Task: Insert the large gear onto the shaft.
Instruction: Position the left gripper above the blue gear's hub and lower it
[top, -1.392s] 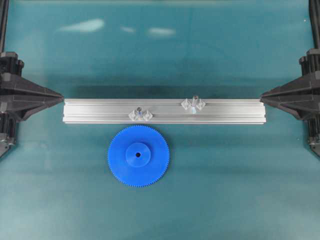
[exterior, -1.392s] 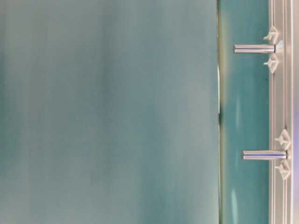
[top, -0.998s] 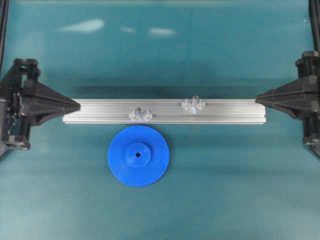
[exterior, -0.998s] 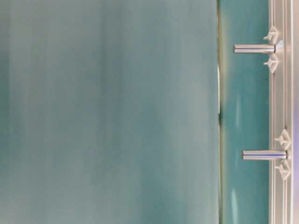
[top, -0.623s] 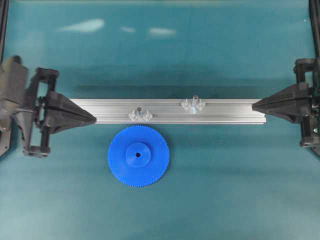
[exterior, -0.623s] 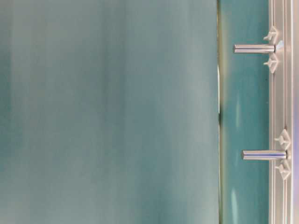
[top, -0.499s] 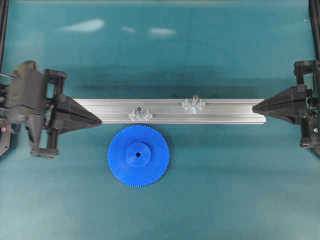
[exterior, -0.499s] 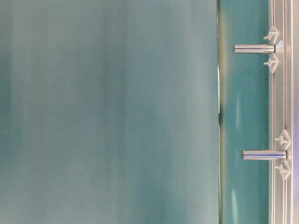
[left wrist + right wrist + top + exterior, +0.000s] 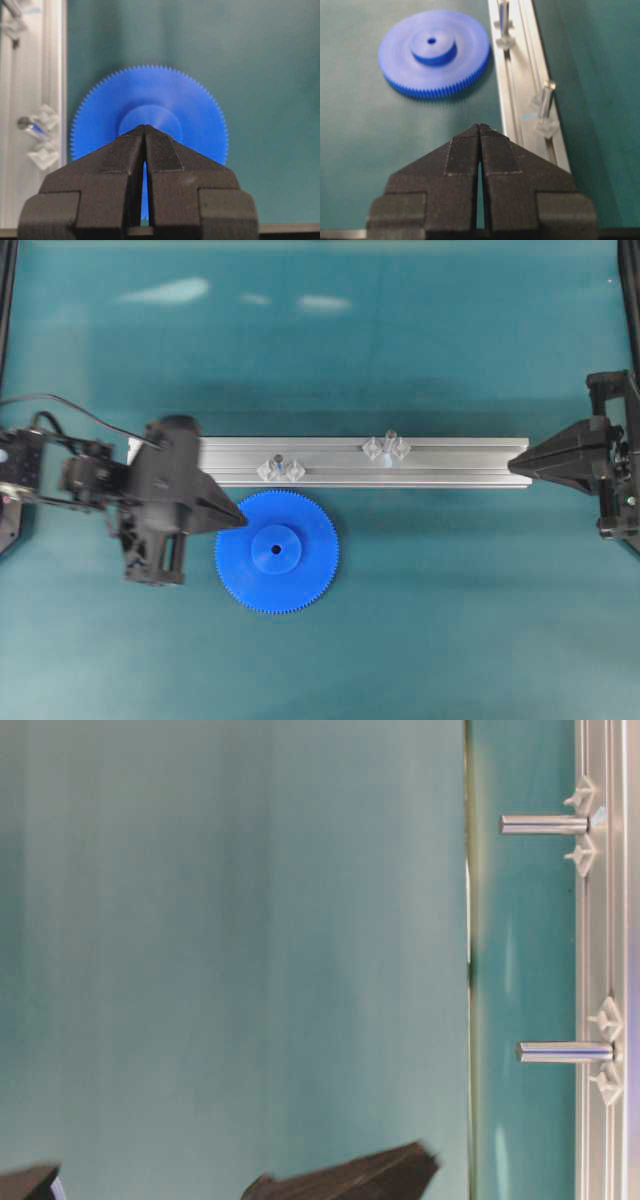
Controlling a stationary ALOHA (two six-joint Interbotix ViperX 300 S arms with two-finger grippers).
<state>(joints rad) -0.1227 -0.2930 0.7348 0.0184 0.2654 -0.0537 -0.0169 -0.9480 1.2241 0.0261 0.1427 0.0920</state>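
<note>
Lying flat, large gear (image 9: 277,551) bright blue, fine-toothed, raised hub, left gripper (image 9: 238,520) closed and empty, raised beside its rim, right gripper (image 9: 514,464) closed.

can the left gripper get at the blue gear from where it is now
Probably yes. The left gripper sits at the near rim of the large gear, nothing lies between them, but its fingers are shut and must open first.
</note>
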